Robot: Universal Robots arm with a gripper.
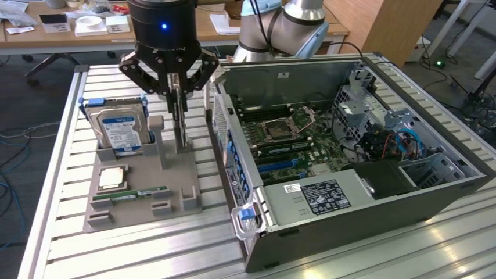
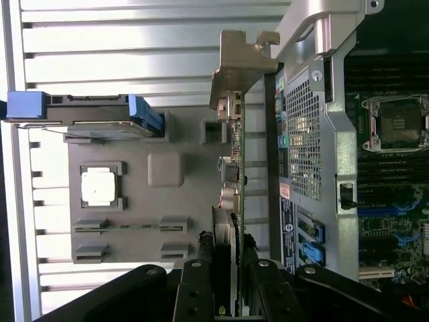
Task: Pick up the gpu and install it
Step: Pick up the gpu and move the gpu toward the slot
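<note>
The gpu (image 1: 182, 131) stands edge-on as a slim dark strip on the grey holder (image 1: 174, 174), between the hard drive and the open computer case. My gripper (image 1: 180, 93) hangs straight above it with a finger on each side of the card's upper part. In the wrist view the gpu (image 2: 236, 168) runs as a thin line with its silver bracket (image 2: 241, 60) at the far end. The black fingers (image 2: 204, 268) of the gripper (image 2: 228, 245) are shut on it. I cannot tell whether the card's lower edge still rests in the holder.
The holder also carries a silver blue-labelled hard drive (image 1: 120, 125), a processor chip (image 1: 112, 177) and a green memory stick (image 1: 130, 193). The open computer case (image 1: 349, 200) lies on the slatted metal table (image 1: 101, 256), close to the exterior view's right of the gpu, with its motherboard (image 1: 291, 139) exposed.
</note>
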